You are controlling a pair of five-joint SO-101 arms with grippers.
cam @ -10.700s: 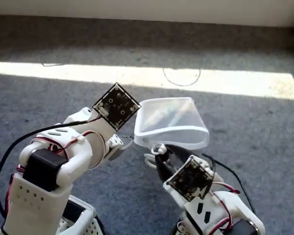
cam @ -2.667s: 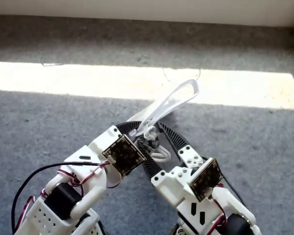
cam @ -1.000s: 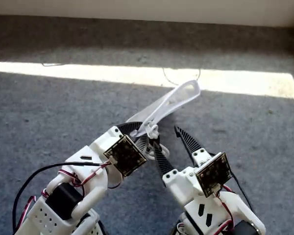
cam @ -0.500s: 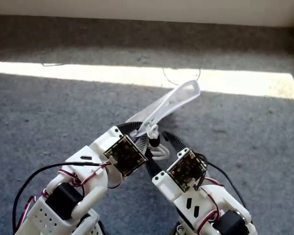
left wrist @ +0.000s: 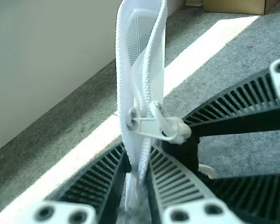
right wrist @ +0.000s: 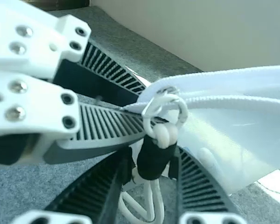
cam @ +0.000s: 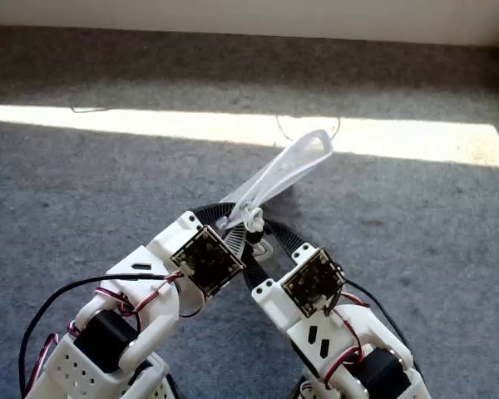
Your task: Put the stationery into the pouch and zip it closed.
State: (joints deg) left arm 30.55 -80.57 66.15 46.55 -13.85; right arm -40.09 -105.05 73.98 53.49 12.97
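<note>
Clamping the pouch's lower end, the left gripper (left wrist: pixel 136 172) has its black ribbed jaws pressed narrow on the white fabric, just below the zipper slider (left wrist: pixel 132 116). Right gripper (right wrist: pixel 153 163) jaws are closed on the zipper pull (right wrist: pixel 155 156), pinching its black tab. The white bead sits just above the fingertips and a white cord loop (right wrist: pixel 155 201) hangs below between the fingers. From the left wrist view, the pull (left wrist: pixel 176 132) sticks out sideways from the slider, toward the right arm's converging fingers (left wrist: pixel 242 100).

Pouch (left wrist: pixel 141 70) is held up off the surface, edge-on, and rises away from both grippers. The slider sits at the end near the left jaws. Beyond it the two zipper rims stand apart in a slim loop, so the zip is not yet closed. The fabric is translucent white, and the contents are too blurred to make out.

High view: both grippers meet nose to nose at centre, left gripper (cam: pixel 226 224) from the left side, right gripper (cam: pixel 264 245) from the right, nearly touching at the pull (cam: pixel 251 219). Pouch (cam: pixel 287 166) slants up and away to the right from that spot, its far end over the sunlit strip (cam: pixel 150 125).

Surface is grey carpet (cam: pixel 83 199) with a pale wall (cam: pixel 233 12) at the far edge. A thin wire loop (cam: pixel 276 129) lies on the carpet near the pouch's far end. A black cable (cam: pixel 58 295) arcs off the left arm. A cardboard box (left wrist: pixel 233 5) sits against the wall in the left wrist view.
</note>
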